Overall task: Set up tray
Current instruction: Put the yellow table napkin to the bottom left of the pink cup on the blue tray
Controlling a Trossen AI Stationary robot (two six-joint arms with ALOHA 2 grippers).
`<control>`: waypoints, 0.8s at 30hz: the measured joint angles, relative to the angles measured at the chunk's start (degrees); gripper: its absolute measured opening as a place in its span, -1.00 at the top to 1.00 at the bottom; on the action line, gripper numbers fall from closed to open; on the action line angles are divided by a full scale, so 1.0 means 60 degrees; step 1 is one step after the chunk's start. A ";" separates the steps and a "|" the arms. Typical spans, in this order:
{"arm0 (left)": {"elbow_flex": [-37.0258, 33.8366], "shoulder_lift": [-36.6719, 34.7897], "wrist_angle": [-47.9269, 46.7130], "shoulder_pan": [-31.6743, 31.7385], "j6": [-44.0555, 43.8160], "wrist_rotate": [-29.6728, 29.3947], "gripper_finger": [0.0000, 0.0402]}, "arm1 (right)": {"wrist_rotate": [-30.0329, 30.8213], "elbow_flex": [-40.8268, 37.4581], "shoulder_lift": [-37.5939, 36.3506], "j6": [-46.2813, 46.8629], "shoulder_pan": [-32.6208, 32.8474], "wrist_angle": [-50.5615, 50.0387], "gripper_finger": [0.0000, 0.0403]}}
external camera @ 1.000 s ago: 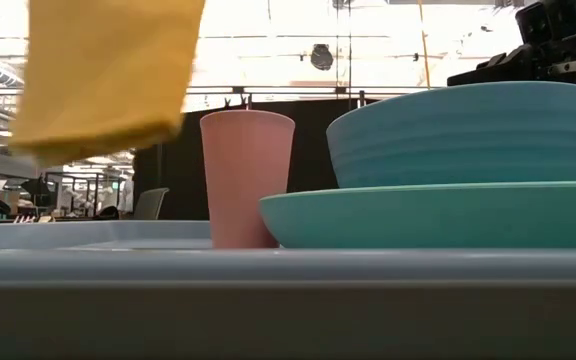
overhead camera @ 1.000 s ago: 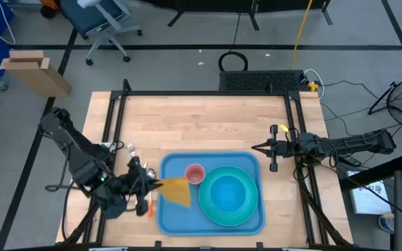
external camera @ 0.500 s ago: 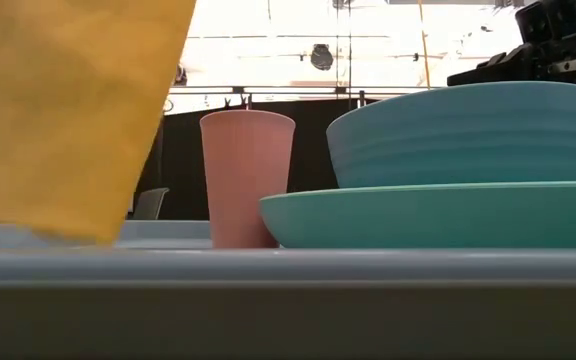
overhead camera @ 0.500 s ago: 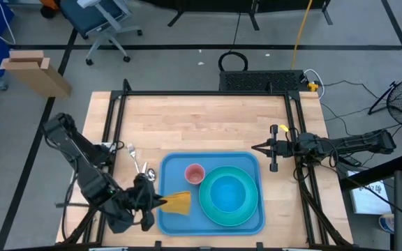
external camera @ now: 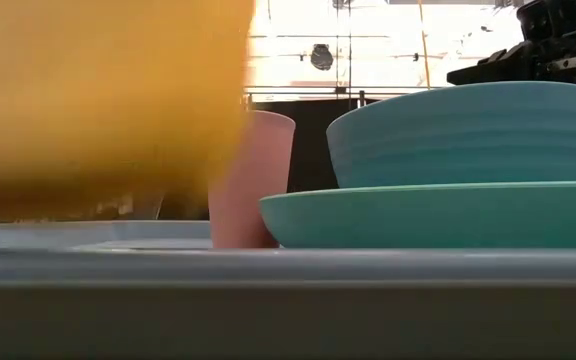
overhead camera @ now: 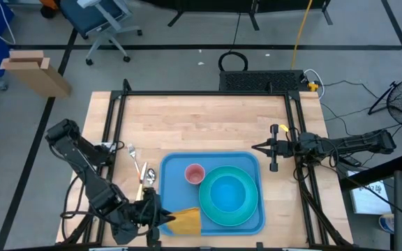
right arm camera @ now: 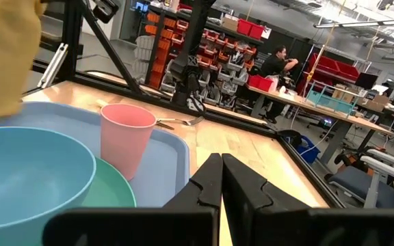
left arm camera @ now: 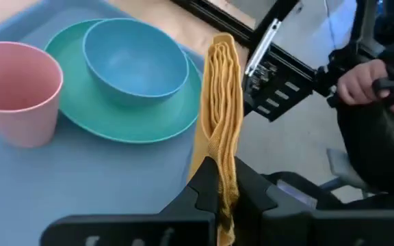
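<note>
At the bottom edge of the high view, left of centre, the left hand (overhead camera: 160, 218) is clamped on a folded yellow cloth napkin (overhead camera: 185, 221). The left wrist view shows the fingers pinched hard on its near end, with the cloth standing on edge and its folds running away from the hand. From above, the napkin's long axis runs left to right, its free end reaching out over the lower left corner of the tray (overhead camera: 176, 164). Whether the cloth already touches the tray floor cannot be told; in the low view it fills the upper left of the frame and seems to hang above the rim.

The blue tray lies low in the centre of the high view, on the wooden desk (overhead camera: 201, 122). The coming move, as I judge it, turns on the bare strip of tray floor along its left side. That strip runs upward from the left hand in the frame, so to lie along it the napkin needs swinging round before lowering and release there.

Further in stand the pink cup (overhead camera: 195, 173) and, to its right, the turquoise plate (overhead camera: 250, 213) carrying a blue bowl (overhead camera: 227, 194). Just left of the tray some cutlery (overhead camera: 144, 174) lies on the desk.

The right hand (overhead camera: 272, 148), fingers shut and empty, waits by the tray's upper right corner, much farther from the napkin.
</note>
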 joint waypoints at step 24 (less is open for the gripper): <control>-0.1396 -0.0011 -0.4308 0.1404 -0.2218 0.1122 0.93 | -0.0003 0.0000 0.0000 0.0106 0.0000 -0.0051 1.00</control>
